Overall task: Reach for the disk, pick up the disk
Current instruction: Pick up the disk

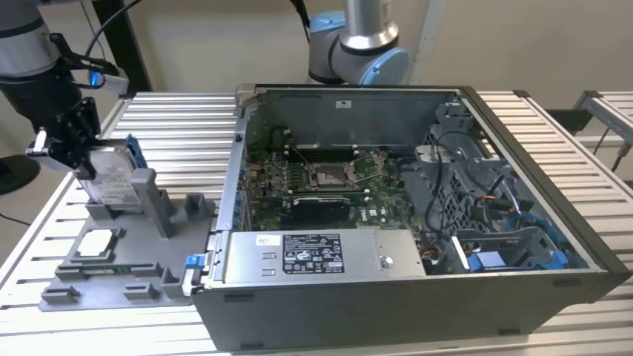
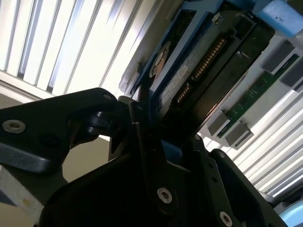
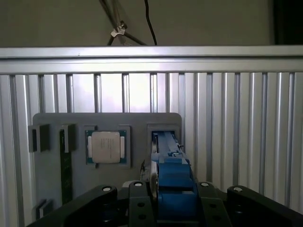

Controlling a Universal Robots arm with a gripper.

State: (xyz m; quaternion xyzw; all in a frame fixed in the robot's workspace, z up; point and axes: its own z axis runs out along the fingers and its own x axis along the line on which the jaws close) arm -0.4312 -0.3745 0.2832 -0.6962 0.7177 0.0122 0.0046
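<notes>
The disk (image 1: 112, 179), a silver-grey drive with a white label in a blue bracket, stands on edge and slightly tilted in a slot of the grey holder tray (image 1: 118, 285) at the exterior view's left. My gripper (image 1: 79, 159) comes down on its upper edge, black fingers on both faces. In the first wrist view the disk's blue bracket (image 3: 173, 177) fills the gap between the fingers of the gripper (image 3: 170, 188). The second wrist view shows the disk's underside (image 2: 189, 82) with its connector row, clamped by the gripper (image 2: 142, 120). Whether it has left the slot I cannot tell.
A small square silver chip (image 1: 96, 243) lies in the tray, seen too in the first wrist view (image 3: 106, 146), beside a green memory stick (image 3: 65, 165). An open computer case (image 1: 554, 222) with a long grey box (image 1: 316, 256) stands to the right. A second arm's base (image 1: 356, 44) rises behind it.
</notes>
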